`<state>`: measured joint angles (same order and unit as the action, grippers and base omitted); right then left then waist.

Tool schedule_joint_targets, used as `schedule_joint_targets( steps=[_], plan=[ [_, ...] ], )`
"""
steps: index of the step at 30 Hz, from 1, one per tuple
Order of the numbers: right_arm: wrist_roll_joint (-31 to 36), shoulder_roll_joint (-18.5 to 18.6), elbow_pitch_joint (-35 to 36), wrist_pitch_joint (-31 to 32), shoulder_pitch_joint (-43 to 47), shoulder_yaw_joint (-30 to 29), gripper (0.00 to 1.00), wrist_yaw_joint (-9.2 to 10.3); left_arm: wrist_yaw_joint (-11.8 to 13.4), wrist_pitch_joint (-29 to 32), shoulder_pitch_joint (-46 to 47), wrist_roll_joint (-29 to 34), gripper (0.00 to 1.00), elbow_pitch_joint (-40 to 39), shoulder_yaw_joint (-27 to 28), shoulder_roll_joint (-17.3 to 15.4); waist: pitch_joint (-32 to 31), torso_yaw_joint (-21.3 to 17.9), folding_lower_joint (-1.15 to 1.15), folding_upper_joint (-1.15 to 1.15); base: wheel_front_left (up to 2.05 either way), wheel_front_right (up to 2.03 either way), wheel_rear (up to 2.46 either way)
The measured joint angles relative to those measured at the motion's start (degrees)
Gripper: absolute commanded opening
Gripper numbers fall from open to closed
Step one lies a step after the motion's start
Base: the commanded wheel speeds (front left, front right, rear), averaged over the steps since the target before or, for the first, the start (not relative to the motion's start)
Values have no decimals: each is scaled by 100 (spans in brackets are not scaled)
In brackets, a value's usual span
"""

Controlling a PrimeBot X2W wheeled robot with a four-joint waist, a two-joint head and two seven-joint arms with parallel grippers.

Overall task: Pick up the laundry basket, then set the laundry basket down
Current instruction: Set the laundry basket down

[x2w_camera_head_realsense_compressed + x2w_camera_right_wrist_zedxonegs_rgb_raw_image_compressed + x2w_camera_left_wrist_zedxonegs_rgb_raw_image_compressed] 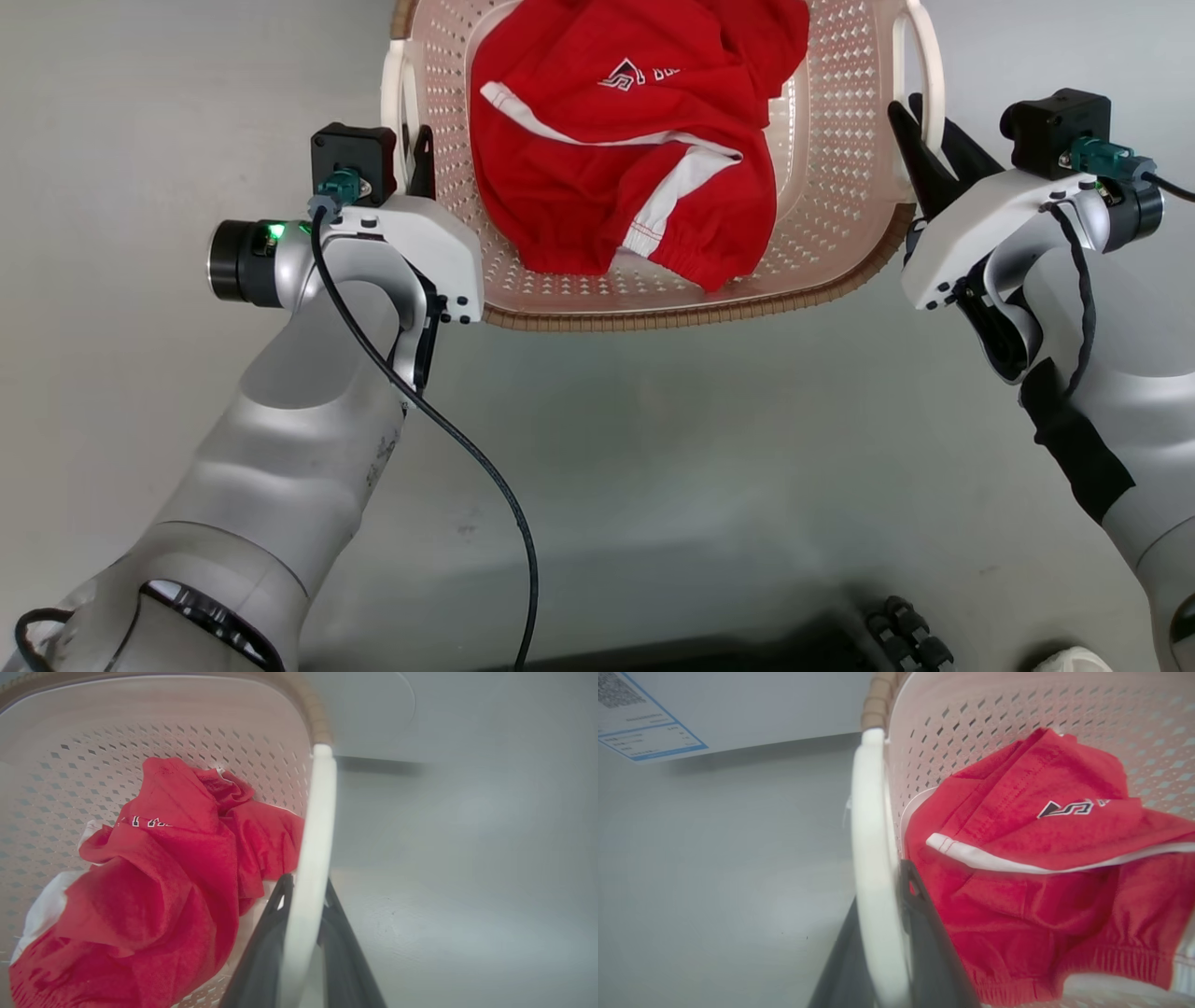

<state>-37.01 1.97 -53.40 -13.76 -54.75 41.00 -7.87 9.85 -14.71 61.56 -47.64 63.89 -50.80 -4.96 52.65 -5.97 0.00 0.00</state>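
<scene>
A smooth, pale grey floor is seen; whether the pale pink perforated plastic laundry basket rests on it cannot be told.

Top centre, the laundry basket against grey floor, a red garment with white trim heaped inside. Upper left, the left gripper clamps one white handle; upper right, the right gripper clamps the other.

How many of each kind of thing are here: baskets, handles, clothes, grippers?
laundry basket: 1
white handles, left handle and right handle: 2
red garment: 1
grippers, left gripper and right gripper: 2
Total: 6
</scene>
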Motion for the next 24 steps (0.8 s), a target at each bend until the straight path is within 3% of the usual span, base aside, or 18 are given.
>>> schedule_joint_targets(
  steps=[14,16,17,24],
  plan=[
    [357,104,71,-100,-5,-443,0,15,103,-129,59,754,0,-409,702,109,456,159,0,0,0,0,0],
    [421,96,36,-121,-23,-463,60,15,98,-120,90,768,80,-307,797,164,458,164,0,0,0,0,0],
    [463,92,11,-120,-35,-464,100,15,96,-87,94,764,100,-221,868,190,456,167,0,0,0,0,0],
    [584,59,-56,-104,-25,-533,100,15,53,-41,21,742,100,141,1085,159,354,145,0,0,0,0,0]
  ],
)
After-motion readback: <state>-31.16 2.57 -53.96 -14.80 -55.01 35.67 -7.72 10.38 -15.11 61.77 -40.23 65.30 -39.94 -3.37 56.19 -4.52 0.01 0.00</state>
